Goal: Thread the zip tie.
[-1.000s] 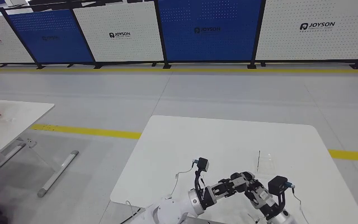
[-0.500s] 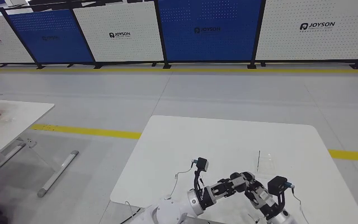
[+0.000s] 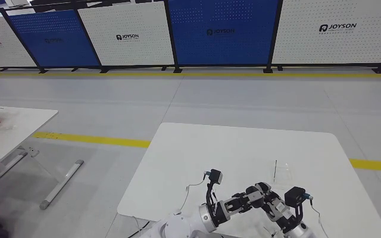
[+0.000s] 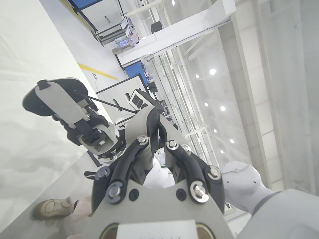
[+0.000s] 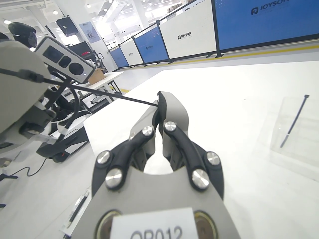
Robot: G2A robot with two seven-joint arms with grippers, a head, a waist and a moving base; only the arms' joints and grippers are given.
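A thin black zip tie point(image 5: 104, 93) is stretched in the air between my two grippers, above the near edge of the white table point(image 3: 238, 154). My right gripper point(image 5: 159, 103) is shut on one end of the strap. The strap runs to my left gripper point(image 4: 157, 111), which is shut on the other end, close to the tie's small square head point(image 5: 25, 73). In the left wrist view the same zip tie point(image 4: 109, 104) spans the short gap to the right gripper point(image 4: 86, 95). In the top view both arms meet low at the table's near side.
A clear shallow tray point(image 5: 294, 130) lies on the table beyond my right gripper, with a spare black zip tie point(image 5: 295, 120) in it; this tray point(image 3: 281, 172) sits right of centre. Another zip tie point(image 5: 77, 209) lies by the near edge.
My left arm has risen a little and my right arm has stayed in place, the two still joined by the zip tie. Both grips are unchanged.
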